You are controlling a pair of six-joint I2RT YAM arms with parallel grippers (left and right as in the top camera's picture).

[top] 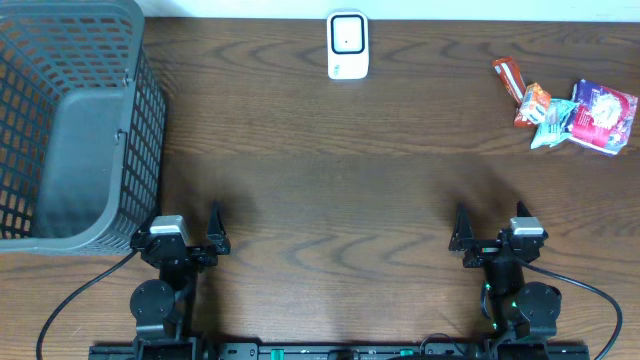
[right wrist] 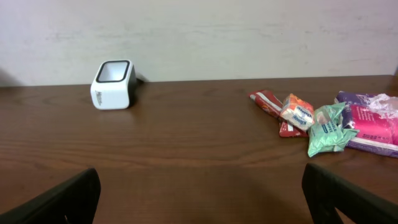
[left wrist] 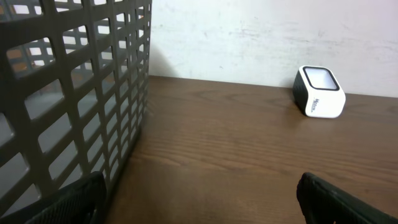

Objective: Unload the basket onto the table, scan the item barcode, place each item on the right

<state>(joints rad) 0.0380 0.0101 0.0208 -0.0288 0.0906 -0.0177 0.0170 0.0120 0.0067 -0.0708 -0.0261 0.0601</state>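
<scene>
Both arms sit folded low at the near edge of the table (top: 330, 180). The left gripper (top: 187, 232) and the right gripper (top: 488, 232) point to the far side, each with its fingers wide apart and holding nothing. A grey basket (top: 40, 60) stands just beside the left gripper, on its left, with its mesh wall close to that finger. At the far edge, in the middle, stands the white scanner (top: 348, 45). The packets (top: 565, 115) lie in a small heap at the far right, touching one another, well apart from the right gripper. Perhaps four packets; no barcode can be made out.
</scene>
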